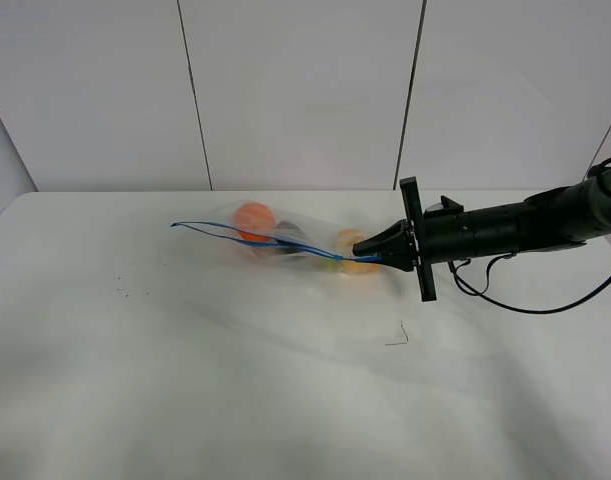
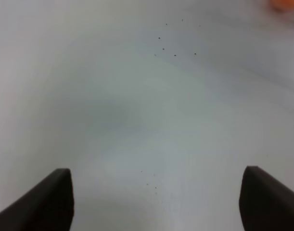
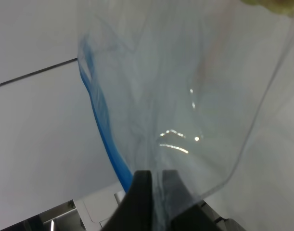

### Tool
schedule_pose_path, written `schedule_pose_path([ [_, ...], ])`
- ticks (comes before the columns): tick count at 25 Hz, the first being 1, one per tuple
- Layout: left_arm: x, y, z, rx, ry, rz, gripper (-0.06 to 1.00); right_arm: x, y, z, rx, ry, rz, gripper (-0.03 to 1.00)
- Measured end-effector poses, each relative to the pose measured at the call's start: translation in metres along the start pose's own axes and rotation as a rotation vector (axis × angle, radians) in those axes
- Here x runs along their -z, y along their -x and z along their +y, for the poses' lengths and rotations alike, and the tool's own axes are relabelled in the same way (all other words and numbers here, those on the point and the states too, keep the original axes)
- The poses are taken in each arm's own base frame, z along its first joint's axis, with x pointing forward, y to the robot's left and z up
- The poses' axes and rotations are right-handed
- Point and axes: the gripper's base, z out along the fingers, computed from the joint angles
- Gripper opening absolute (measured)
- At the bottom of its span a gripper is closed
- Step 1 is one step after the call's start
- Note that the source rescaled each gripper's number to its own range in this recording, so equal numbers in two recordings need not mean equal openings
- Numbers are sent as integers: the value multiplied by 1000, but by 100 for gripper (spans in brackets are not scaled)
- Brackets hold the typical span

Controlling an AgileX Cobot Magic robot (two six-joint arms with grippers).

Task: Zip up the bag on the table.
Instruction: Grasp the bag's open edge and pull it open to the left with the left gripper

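Currently right hand (image 1: pixel 365 250) is pinching bag (image 1: pixel 285 238) at the end of its zip strip (image 1: pixel 225 232).
Bag is extending across far middle of worktop (image 1: pixel 185 380); left hand (image 2: pixel 156 190) is hanging wide open, holding nothing.

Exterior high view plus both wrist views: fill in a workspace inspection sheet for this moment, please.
Surface: white table, few dark specks, one small dark mark.
Job's things: clear bag holding fruit; blue zip strip looks parted at its free end.
Clutter: nothing seen.
Grippers: right gripper shut on the bag's right end; left gripper open over bare table.
Cables: black cable loops below the right arm.
Surroundings: white panelled wall.
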Motion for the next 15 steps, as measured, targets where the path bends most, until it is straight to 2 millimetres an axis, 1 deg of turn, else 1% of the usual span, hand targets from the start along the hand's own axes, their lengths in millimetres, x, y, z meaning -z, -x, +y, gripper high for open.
schedule_pose_path([
  [3, 0, 1, 0, 5, -1, -2, 93, 0, 0, 0, 0, 0, 0, 0],
  [5, 1, 9, 0, 23, 0, 0, 93, 0, 0, 0, 0, 0, 0, 0],
  [8, -3, 42, -1, 39, -2, -2, 93, 0, 0, 0, 0, 0, 0, 0],
  [10, -7, 69, -1, 40, -3, -1, 93, 0, 0, 0, 0, 0, 0, 0],
  [13, -24, 107, -2, 34, -4, 36, 93, 0, 0, 0, 0, -1, 0, 0],
  [15, -41, 125, -3, 14, -4, 71, 93, 0, 0, 0, 2, -5, 2, 0],
])
